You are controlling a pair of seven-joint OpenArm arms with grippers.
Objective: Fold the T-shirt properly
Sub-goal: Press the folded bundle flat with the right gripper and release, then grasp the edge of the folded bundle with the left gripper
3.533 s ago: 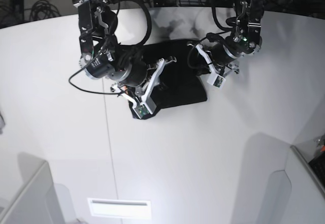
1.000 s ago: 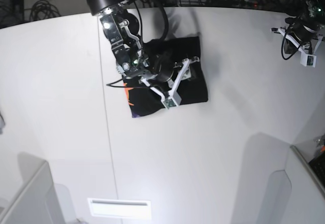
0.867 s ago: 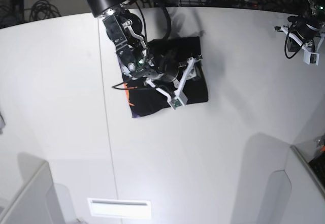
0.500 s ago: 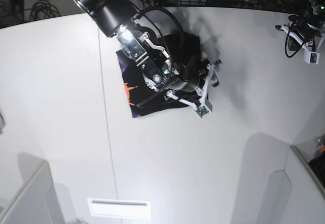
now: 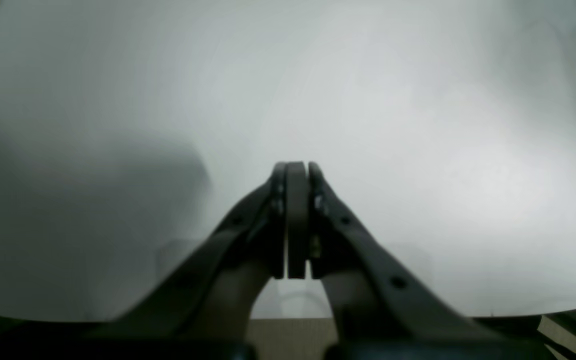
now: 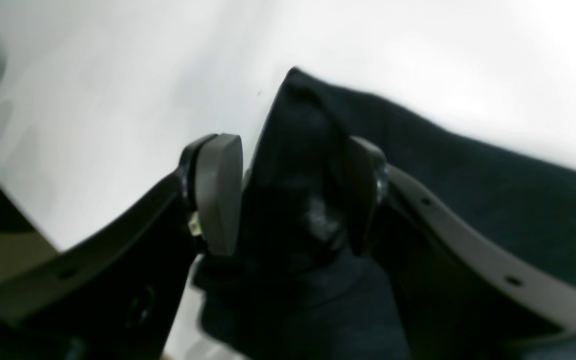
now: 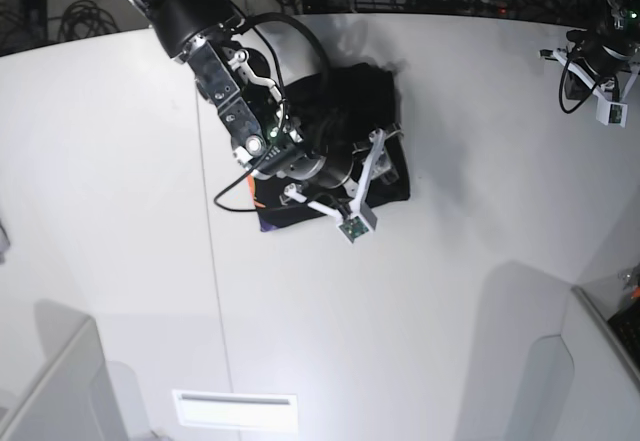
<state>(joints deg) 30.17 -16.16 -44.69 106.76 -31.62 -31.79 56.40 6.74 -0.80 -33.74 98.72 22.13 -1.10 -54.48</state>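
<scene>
Here the T-shirt point(image 7: 385, 176) lies folded into a dark block on the white desk point(image 7: 420, 311), a little above the middle of the base view, with a sliver of orange print showing at its lower left edge. The right gripper point(image 7: 385, 161) sits over the shirt's right side, its arm coming down from the upper left of the frame. In the right wrist view its fingers point(image 6: 218, 192) are spread a little and have nothing between them, the black cloth lying below them and running off to the lower right of that frame. The left gripper point(image 7: 603, 89) is in the upper right corner of the base view, well apart from the shirt. In the left wrist view its fingers point(image 5: 288, 220) are pressed together with nothing between them, over bare desk point(image 5: 418, 100)
</scene>
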